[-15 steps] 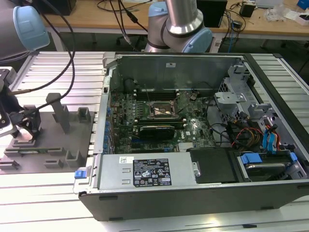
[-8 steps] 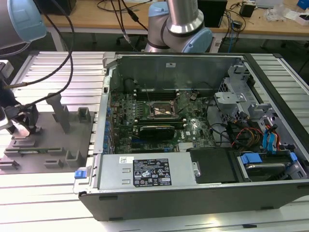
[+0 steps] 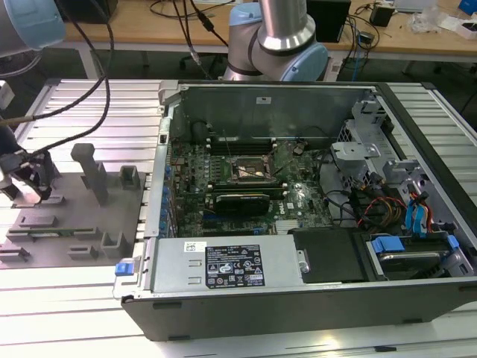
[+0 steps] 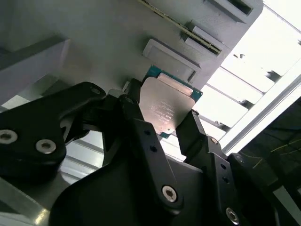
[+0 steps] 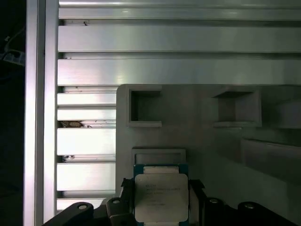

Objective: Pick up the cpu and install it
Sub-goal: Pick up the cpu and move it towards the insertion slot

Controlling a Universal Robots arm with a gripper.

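Note:
The cpu (image 5: pixel 161 195) is a flat square chip with a silvery top and a thin blue-green rim. It sits between my gripper's (image 5: pixel 161 203) two black fingers (image 5: pixel 123 187), which press on its opposite edges. In the second wrist view the cpu (image 4: pixel 164 106) stands just off the grey fixture tray (image 4: pixel 94 42), gripped by the fingers (image 4: pixel 190 134) of the gripper (image 4: pixel 162 126). In the exterior view my gripper (image 3: pixel 33 179) hangs over the tray (image 3: pixel 74 224) at the exterior view's far left. The motherboard socket (image 3: pixel 250 170) lies open inside the computer case (image 3: pixel 298 186).
The tray carries upright grey posts (image 3: pixel 93 171) and small blocks (image 3: pixel 130 177) close to the gripper. The case's metal wall (image 3: pixel 160 186) rises between the tray and the motherboard. Cables (image 3: pixel 373 205) and a drive bay (image 3: pixel 406 250) fill the case toward the exterior view's right. Ribbed aluminium table (image 5: pixel 178 70) surrounds the tray.

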